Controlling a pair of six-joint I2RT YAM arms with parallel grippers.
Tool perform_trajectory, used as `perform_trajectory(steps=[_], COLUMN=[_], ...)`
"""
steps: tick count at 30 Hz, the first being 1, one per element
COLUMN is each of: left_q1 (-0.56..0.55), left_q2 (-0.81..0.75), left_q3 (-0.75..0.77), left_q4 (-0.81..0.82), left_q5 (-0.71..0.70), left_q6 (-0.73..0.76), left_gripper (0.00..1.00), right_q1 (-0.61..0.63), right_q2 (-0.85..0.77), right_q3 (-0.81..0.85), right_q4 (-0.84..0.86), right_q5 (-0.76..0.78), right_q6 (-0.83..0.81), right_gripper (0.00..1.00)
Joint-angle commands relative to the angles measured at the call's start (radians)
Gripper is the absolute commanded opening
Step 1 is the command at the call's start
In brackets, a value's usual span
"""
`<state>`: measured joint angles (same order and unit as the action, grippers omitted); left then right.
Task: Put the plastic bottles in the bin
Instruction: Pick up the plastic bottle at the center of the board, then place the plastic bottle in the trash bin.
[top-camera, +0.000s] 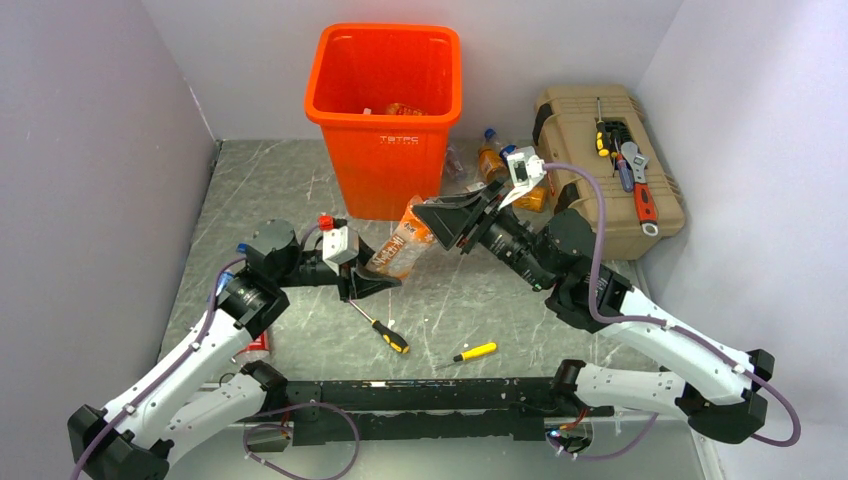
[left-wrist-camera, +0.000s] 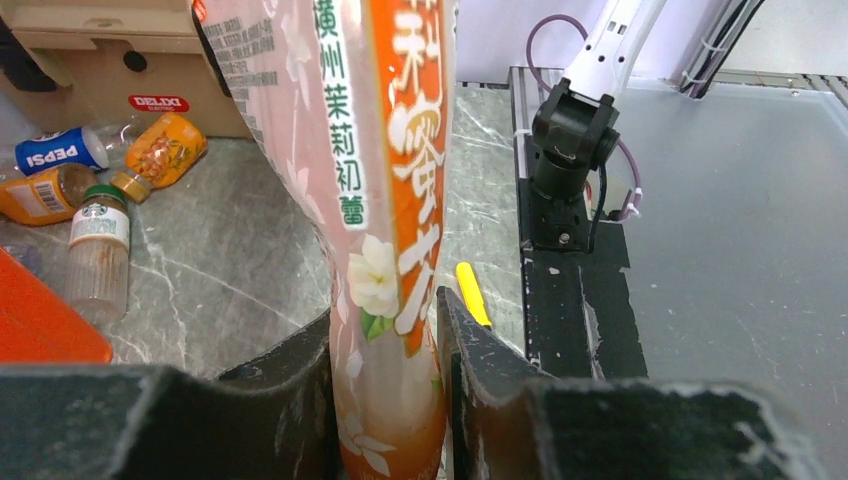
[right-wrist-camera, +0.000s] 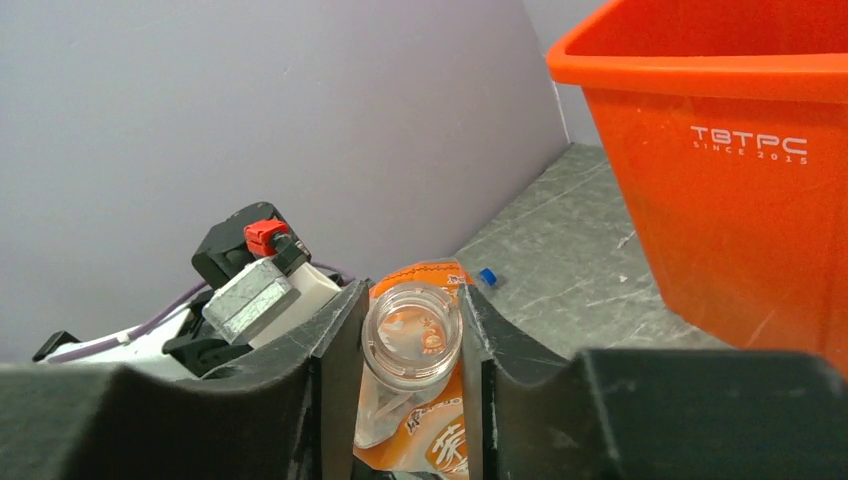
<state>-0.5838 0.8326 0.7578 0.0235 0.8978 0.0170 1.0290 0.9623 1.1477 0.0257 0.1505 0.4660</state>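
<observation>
Top view: a crushed bottle (top-camera: 412, 232) spans both arms just in front of the bin (top-camera: 385, 170) – the left gripper (top-camera: 372, 283) at its lower end, the right gripper (top-camera: 462, 222) at its upper end.

Left wrist view: the left gripper's jaws stand narrow, clamped on the bottle's base. Loose bottles (left-wrist-camera: 100, 240) lie near the toolbox (left-wrist-camera: 100, 60).

Right wrist view: the right gripper's jaws pinch the capless neck, with the bin to the right.

This looks like a handover. Next, the left should let go – then the right must carry the bottle above the rim before releasing.
</observation>
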Motion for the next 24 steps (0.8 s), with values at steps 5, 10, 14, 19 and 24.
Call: perform_trajectory(steps=[5, 10, 14, 19, 24], left_q1=[-0.006, -0.008, -0.008, -0.008, -0.008], left_q2=[-0.019, -0.012, -0.012, -0.029, -0.065], left_q3=[0.029, 0.035, 0.037, 0.041, 0.037], left_q4=[0.004, -0.009, -0.019, -0.046, -0.04], left_q5=[-0.042, -0.045, -0.063, -0.1, -0.159], left_q6=[0.026, 0.027, 0.03, 0.045, 0.028], left_gripper=[0.0, 0.0, 0.01, 0.53, 0.99], right_q1=[-0.005, -0.003, 0.0, 0.0, -0.003], right_q2=[-0.015, 0.005, 0.022, 0.027, 0.037], right_q3=[0.073, 0.123, 0.142, 0.18, 0.272], right_q4=[-0.073, -0.159, -0.184, -0.168, -0.181], right_q5=[0.025, 0.112, 0.17, 0.104, 0.11], right_q6=[-0.09, -0.261, -0.306, -0.293, -0.29], right_gripper=[0.0, 0.0, 0.0, 0.0, 0.0])
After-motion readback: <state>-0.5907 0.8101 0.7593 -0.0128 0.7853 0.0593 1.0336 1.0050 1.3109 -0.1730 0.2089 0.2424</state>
